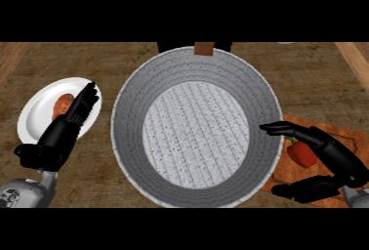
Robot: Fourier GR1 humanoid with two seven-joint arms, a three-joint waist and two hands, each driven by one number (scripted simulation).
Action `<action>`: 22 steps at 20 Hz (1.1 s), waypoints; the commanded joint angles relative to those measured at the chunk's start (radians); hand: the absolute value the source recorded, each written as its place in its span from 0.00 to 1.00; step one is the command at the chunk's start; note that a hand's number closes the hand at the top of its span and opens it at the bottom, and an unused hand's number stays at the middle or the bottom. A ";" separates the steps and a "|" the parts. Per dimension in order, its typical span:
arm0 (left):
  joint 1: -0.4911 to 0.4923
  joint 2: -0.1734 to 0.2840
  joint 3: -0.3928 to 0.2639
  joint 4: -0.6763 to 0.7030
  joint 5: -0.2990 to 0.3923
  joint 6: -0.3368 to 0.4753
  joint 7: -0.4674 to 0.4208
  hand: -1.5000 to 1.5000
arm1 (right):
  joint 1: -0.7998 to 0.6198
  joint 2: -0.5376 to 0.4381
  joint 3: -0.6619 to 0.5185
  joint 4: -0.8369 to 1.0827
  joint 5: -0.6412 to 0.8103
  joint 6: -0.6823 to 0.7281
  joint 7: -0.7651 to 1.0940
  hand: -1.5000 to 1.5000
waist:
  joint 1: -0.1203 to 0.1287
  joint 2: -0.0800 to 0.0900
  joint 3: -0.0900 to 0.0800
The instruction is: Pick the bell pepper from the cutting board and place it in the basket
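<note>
A red bell pepper [300, 154] lies on the wooden cutting board [344, 134] at the right, partly hidden by my right hand [333, 157]. That hand arches over the pepper, fingers curved above it and thumb below, but not closed on it. A large grey woven basket [130, 105] fills the middle of the counter, its rim touching the board's left edge. My left hand [63, 131] rests at the left, fingers straight, over a white plate.
The white plate [39, 110] at the left holds a reddish-brown food item [60, 103], partly behind my left hand. A brown block [205, 48] sits on the basket's far rim. Wooden countertop shows around everything.
</note>
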State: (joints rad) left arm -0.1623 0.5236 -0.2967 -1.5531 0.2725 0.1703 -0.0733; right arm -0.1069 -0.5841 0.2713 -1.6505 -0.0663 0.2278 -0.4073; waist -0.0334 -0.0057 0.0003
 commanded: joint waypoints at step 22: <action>0.024 -0.048 0.039 -0.003 -0.047 -0.068 0.001 0.50 | 0.092 -0.639 -0.472 -0.294 0.036 0.477 0.395 0.00 | 0.015 0.000 0.000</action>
State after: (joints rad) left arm -0.1758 0.4989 -0.2565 -1.5310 0.2510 0.0988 -0.0761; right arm -0.0869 -1.1990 -0.0866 -1.9248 0.0018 0.6187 0.0001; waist -0.0177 -0.0043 -0.0013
